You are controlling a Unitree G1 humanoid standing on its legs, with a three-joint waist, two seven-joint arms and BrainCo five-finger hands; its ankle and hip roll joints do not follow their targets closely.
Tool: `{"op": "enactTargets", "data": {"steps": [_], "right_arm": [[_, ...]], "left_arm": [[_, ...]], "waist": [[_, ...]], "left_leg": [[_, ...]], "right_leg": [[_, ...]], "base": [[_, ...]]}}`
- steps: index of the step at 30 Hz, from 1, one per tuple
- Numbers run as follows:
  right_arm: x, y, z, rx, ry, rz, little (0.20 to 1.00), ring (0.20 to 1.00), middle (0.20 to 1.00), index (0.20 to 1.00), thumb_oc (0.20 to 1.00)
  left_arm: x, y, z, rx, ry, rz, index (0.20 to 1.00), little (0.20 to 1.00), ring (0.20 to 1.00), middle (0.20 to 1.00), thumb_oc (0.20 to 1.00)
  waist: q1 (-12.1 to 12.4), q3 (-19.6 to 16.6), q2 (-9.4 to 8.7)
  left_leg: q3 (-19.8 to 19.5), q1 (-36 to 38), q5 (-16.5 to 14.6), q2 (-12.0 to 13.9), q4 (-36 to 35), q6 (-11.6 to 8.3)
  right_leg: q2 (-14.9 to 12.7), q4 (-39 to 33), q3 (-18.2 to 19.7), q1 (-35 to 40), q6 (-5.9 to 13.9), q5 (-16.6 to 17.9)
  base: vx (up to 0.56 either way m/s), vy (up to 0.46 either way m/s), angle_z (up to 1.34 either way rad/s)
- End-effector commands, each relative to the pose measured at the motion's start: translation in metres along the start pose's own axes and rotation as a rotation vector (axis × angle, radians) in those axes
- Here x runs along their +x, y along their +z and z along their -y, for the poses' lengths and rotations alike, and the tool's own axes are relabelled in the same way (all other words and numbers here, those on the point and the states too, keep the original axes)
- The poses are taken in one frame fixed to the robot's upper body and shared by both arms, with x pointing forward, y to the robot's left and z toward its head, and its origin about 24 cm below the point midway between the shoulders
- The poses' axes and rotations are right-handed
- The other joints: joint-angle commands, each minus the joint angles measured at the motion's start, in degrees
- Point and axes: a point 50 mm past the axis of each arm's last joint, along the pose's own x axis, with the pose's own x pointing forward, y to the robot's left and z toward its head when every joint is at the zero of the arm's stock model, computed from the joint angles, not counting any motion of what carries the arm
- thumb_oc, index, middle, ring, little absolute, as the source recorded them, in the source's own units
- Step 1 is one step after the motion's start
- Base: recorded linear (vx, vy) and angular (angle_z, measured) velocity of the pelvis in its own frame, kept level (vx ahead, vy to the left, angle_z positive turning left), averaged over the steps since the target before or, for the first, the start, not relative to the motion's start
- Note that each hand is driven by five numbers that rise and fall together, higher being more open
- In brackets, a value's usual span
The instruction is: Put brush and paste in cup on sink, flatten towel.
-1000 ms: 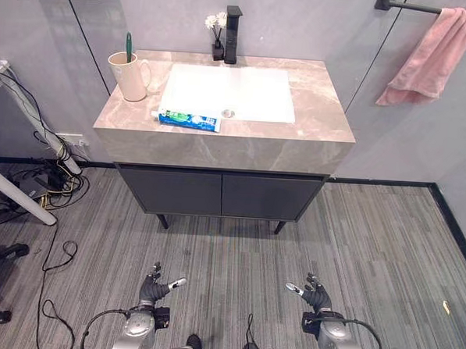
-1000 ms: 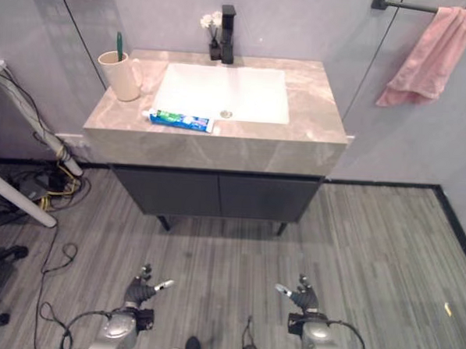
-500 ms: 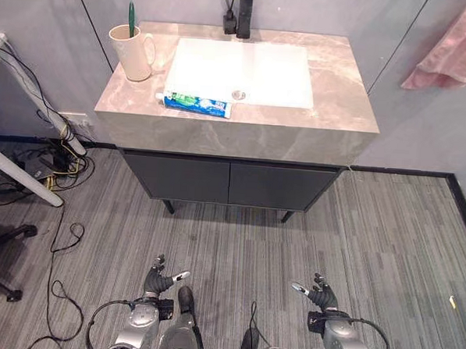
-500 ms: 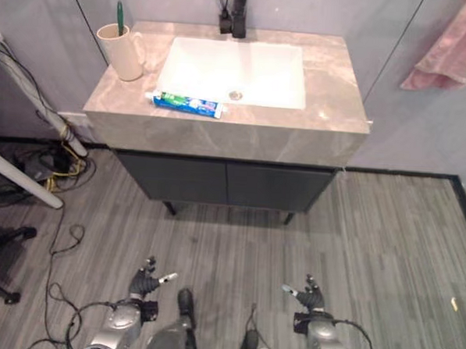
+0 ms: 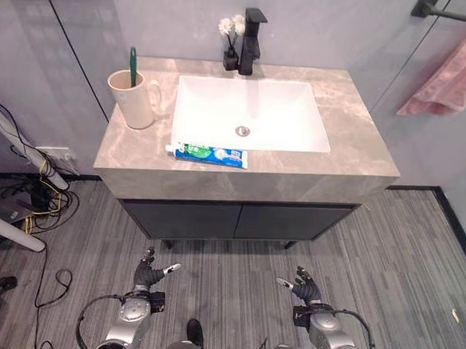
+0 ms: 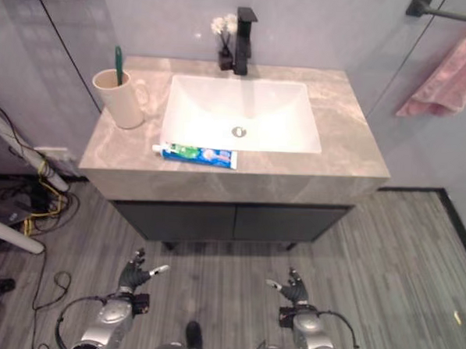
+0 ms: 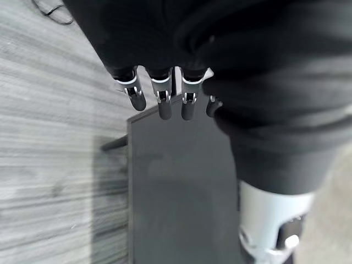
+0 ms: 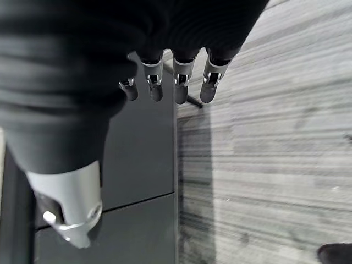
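Left eye view gives you the whole vanity: on the far left of the marble table (image 5: 352, 142) stands a cream cup (image 5: 135, 99) with a green toothbrush (image 5: 132, 61) upright inside it. Just beside it, along the front edge of the white sink basin (image 5: 252, 113), the toothpaste tube (image 5: 207, 154) lies flat on the marble, outside the cup. Behind the basin you see a black faucet (image 5: 252, 39) with a small vase of white flowers (image 5: 232, 35) touching its left side. Far right, the pink towel (image 5: 453, 76) hangs bunched from a black wall bar (image 5: 433, 8). Low over the striped floor (image 5: 416, 254), your left robot hand (image 5: 148, 273) and right robot hand (image 5: 301, 284) are both spread and holding nothing.
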Motion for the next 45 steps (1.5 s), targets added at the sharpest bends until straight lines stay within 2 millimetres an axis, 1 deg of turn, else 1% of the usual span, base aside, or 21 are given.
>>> {"op": "enactTargets", "data": {"steps": [1, 4, 8, 10, 13, 16, 20, 25, 26, 28, 31, 32, 33, 34, 35, 36, 37, 38, 42, 43, 45], "right_arm": [[0.002, 0.01, 0.004, 0.005, -0.006, 0.041, 1.0, 1.0, 1.0, 1.0, 1.0], [0.001, 0.012, 0.008, 0.03, -0.018, 0.064, 1.0, 1.0, 1.0, 1.0, 1.0], [0.0, 0.014, 0.011, 0.045, -0.032, 0.077, 1.0, 1.0, 1.0, 1.0, 1.0], [0.0, 0.012, 0.013, 0.031, -0.031, 0.071, 1.0, 1.0, 1.0, 1.0, 1.0], [0.0, 0.014, 0.014, 0.024, -0.03, 0.074, 1.0, 1.0, 1.0, 1.0, 1.0], [0.001, 0.015, 0.018, 0.015, -0.038, 0.076, 1.0, 1.0, 1.0, 1.0, 1.0], [0.003, 0.023, 0.024, -0.003, -0.046, 0.106, 1.0, 1.0, 1.0, 1.0, 1.0], [0.002, 0.028, 0.032, -0.016, -0.06, 0.137, 1.0, 1.0, 1.0, 1.0, 1.0], [0.002, 0.028, 0.035, -0.012, -0.065, 0.145, 1.0, 1.0, 1.0, 1.0, 1.0], [-0.001, 0.03, 0.044, 0.005, -0.076, 0.171, 1.0, 1.0, 1.0, 1.0, 1.0], [-0.001, 0.029, 0.053, -0.01, -0.101, 0.169, 1.0, 1.0, 1.0, 1.0, 1.0], [-0.001, 0.029, 0.052, -0.01, -0.1, 0.169, 1.0, 1.0, 1.0, 1.0, 1.0], [-0.002, 0.024, 0.06, -0.013, -0.13, 0.148, 1.0, 1.0, 1.0, 1.0, 1.0], [-0.003, 0.022, 0.063, -0.008, -0.143, 0.143, 1.0, 1.0, 1.0, 1.0, 1.0], [-0.007, 0.012, 0.074, 0.009, -0.185, 0.116, 1.0, 1.0, 1.0, 1.0, 1.0], [-0.008, 0.01, 0.078, 0.014, -0.2, 0.108, 1.0, 1.0, 1.0, 1.0, 1.0], [-0.008, 0.009, 0.078, 0.014, -0.2, 0.108, 1.0, 1.0, 1.0, 1.0, 1.0], [-0.01, 0.007, 0.083, -0.006, -0.216, 0.101, 1.0, 1.0, 1.0, 1.0, 1.0], [-0.01, 0.004, 0.082, 0.0, -0.217, 0.088, 1.0, 1.0, 1.0, 1.0, 1.0], [-0.011, -0.002, 0.085, 0.018, -0.241, 0.065, 1.0, 1.0, 1.0, 1.0, 1.0], [-0.012, -0.005, 0.085, 0.023, -0.246, 0.047, 1.0, 1.0, 1.0, 1.0, 1.0]], "left_arm": [[0.0, 0.008, -0.004, 0.027, 0.002, 0.061, 1.0, 1.0, 1.0, 1.0, 1.0], [-0.001, 0.01, -0.003, 0.019, -0.008, 0.074, 1.0, 1.0, 1.0, 1.0, 1.0], [-0.003, 0.011, -0.002, 0.066, -0.032, 0.097, 1.0, 1.0, 1.0, 1.0, 1.0], [-0.005, 0.007, -0.002, 0.079, -0.038, 0.088, 1.0, 1.0, 1.0, 1.0, 1.0], [-0.009, 0.002, -0.006, 0.067, -0.025, 0.076, 1.0, 1.0, 1.0, 1.0, 1.0], [-0.013, -0.001, -0.006, 0.072, -0.035, 0.076, 1.0, 1.0, 1.0, 1.0, 1.0], [-0.017, -0.002, -0.01, 0.126, -0.051, 0.097, 1.0, 1.0, 1.0, 1.0, 1.0], [-0.022, 0.01, -0.023, 0.188, -0.048, 0.182, 1.0, 1.0, 1.0, 1.0, 1.0], [-0.024, 0.017, -0.029, 0.225, -0.044, 0.226, 1.0, 1.0, 1.0, 1.0, 1.0], [-0.03, 0.035, -0.049, 0.319, -0.028, 0.339, 1.0, 1.0, 1.0, 1.0, 1.0], [-0.034, 0.053, -0.063, 0.378, 0.007, 0.431, 1.0, 1.0, 1.0, 1.0, 1.0], [-0.034, 0.053, -0.063, 0.378, 0.008, 0.431, 1.0, 1.0, 1.0, 1.0, 1.0], [-0.039, 0.059, -0.07, 0.411, 0.017, 0.468, 1.0, 1.0, 1.0, 1.0, 1.0], [-0.042, 0.064, -0.072, 0.439, 0.017, 0.497, 1.0, 1.0, 1.0, 1.0, 1.0], [-0.048, 0.077, -0.076, 0.502, 0.01, 0.571, 1.0, 1.0, 1.0, 1.0, 1.0], [-0.051, 0.085, -0.078, 0.523, 0.012, 0.614, 1.0, 1.0, 1.0, 1.0, 1.0], [-0.051, 0.085, -0.078, 0.524, 0.012, 0.614, 1.0, 1.0, 1.0, 1.0, 1.0], [-0.054, 0.101, -0.082, 0.555, 0.042, 0.694, 1.0, 1.0, 1.0, 1.0, 1.0], [-0.061, 0.117, -0.087, 0.603, 0.064, 0.778, 1.0, 1.0, 1.0, 1.0, 1.0], [-0.072, 0.14, -0.09, 0.648, 0.075, 0.895, 1.0, 1.0, 1.0, 1.0, 1.0], [-0.08, 0.153, -0.096, 0.637, 0.114, 0.956, 1.0, 1.0, 1.0, 1.0, 1.0]], "waist": [[-1.2, -1.1, -0.24], [-2.0, -1.2, -0.44], [-2.5, -1.2, -1.69], [-2.9, -1.5, -2.22], [-2.5, -2.0, -2.81], [-1.5, -2.5, -3.05], [-0.8, -2.7, -2.51], [0.4, -2.5, -2.0], [0.7, -2.3, -1.96], [1.7, -0.5, -1.74], [3.5, 2.1, -0.92], [3.3, 1.9, -1.07], [4.4, 2.8, -0.75], [4.4, 2.8, -0.58], [4.7, 2.3, 0.14], [5.0, 1.8, 0.56], [5.0, 1.9, 0.48], [5.4, 1.3, 1.57], [5.3, 0.7, 2.04], [5.5, -0.2, 3.01], [5.6, -1.1, 3.37]], "left_leg": [[-2.7, -2.1, 1.7, -2.0, 0.2, -1.82], [-4.2, -1.9, 1.2, -2.2, -0.2, -3.24], [-5.2, -0.9, 0.0, -2.4, 0.0, -4.53], [-6.4, -0.3, -0.6, -2.6, -0.1, -4.81], [-7.7, 0.5, -1.2, -2.9, -0.3, -5.29], [-8.7, 0.4, -1.5, -2.9, -0.5, -5.63], [-10.6, -0.4, -1.4, -1.2, -0.2, -6.94], [-12.0, -1.9, -1.5, 0.8, 1.5, -8.55], [-12.4, -2.6, -1.9, 1.4, 2.7, -9.09], [-12.7, -7.4, -2.1, 3.3, 13.8, -11.66], [-15.0, -12.9, 2.6, 4.0, 25.2, -14.81], [-15.1, -13.2, 2.9, 3.8, 25.1, -14.74], [-15.3, -15.1, 5.2, 4.1, 27.7, -15.47], [-14.3, -15.3, 5.9, 5.2, 26.6, -15.26], [-10.5, -14.3, 6.8, 9.4, 19.0, -14.82], [-9.6, -13.5, 6.9, 10.2, 12.9, -14.74], [-9.5, -13.1, 7.1, 10.2, 12.5, -14.74], [-11.0, -12.8, 9.9, 11.1, 4.4, -15.21], [-12.1, -11.0, 9.3, 10.8, 2.9, -15.31], [-11.3, -9.6, 10.2, 10.5, 0.8, -15.81], [-11.1, -8.0, 10.1, 9.6, -0.9, -15.55]], "right_leg": [[-0.9, -10.3, -6.3, 0.1, -0.68, 6.2], [-0.4, -23.1, -5.7, -1.8, -1.62, 4.4], [-2.1, -33.9, -6.1, -1.8, -0.22, 7.5], [-1.6, -36.2, -3.0, -2.0, 0.29, 8.8], [-1.0, -38.6, -1.6, -1.5, 0.61, 9.8], [-0.1, -40.0, -2.6, 0.2, 0.49, 8.8], [1.4, -40.6, -4.6, 1.2, -0.44, 6.0], [2.8, -41.2, -6.8, 1.9, -1.51, 3.4], [3.2, -41.2, -7.2, 2.0, -1.78, 2.8], [4.4, -41.3, -7.8, 2.6, -3.41, 0.7], [5.0, -40.9, -9.7, 4.3, -5.29, -1.0], [4.9, -40.9, -9.9, 4.1, -5.28, -0.9], [4.8, -40.9, -11.3, 5.0, -5.73, -1.6], [5.1, -41.3, -12.0, 5.6, -5.77, -1.8], [5.5, -42.1, -14.0, 7.3, -5.27, -2.6], [5.5, -42.6, -14.6, 7.6, -4.7, -2.9], [5.5, -42.6, -14.6, 7.7, -4.68, -2.8], [5.5, -42.3, -14.5, 7.7, -3.97, -3.4], [5.2, -42.0, -14.8, 7.9, -3.73, -3.7], [5.1, -42.1, -15.0, 8.2, -3.54, -3.5], [4.7, -42.2, -14.8, 8.7, -3.44, -3.2]], "base": [[0.23, 0.046, -0.01], [0.19, -0.041, 0.16], [0.15, -0.071, 0.33], [0.16, -0.086, 0.34], [0.17, -0.096, 0.17], [0.12, -0.101, 0.07], [0.11, -0.145, 0.21], [0.08, -0.143, 0.22], [0.09, -0.279, 0.16], [0.06, -0.283, 0.32], [0.01, -0.155, 0.29], [0.04, -0.134, 0.18], [0.06, -0.108, 0.16], [0.15, -0.122, 0.29], [0.17, -0.022, 0.47], [0.14, 0.005, 0.64], [0.13, 0.089, 0.79], [0.12, 0.083, 0.66], [0.08, 0.04, 0.06], [0.11, 0.084, 0.01], [0.13, 0.099, 0.13]]}}
